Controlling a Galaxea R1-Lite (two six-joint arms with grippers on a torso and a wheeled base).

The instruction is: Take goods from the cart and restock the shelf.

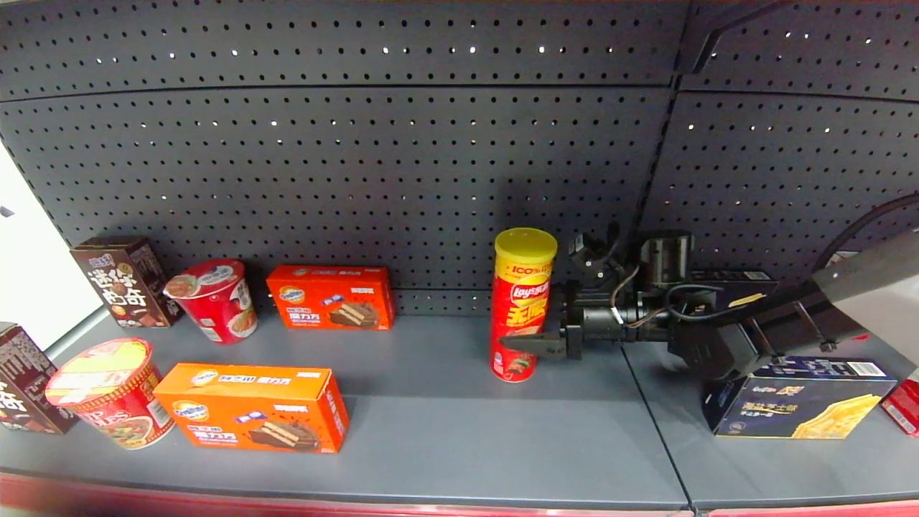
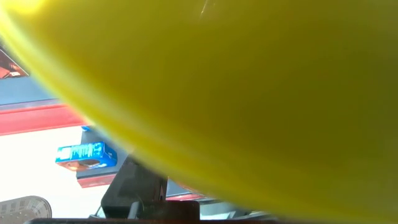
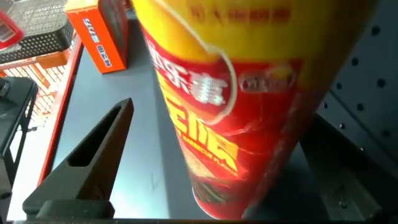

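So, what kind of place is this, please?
Probably a shop, or a mock-up of one: a grey display shelf with a perforated back panel, and packaged snacks set out on it: an orange wafer box, a noodle cup, a chips can.

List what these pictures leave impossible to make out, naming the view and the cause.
Left wrist view: a blurred yellow object close against the lens blocks most of the scene, and its identity is unclear.
Head view: the chips can hides the far finger of the right hand.
Head view: the brown box and the red pack are cut off by the side edges.
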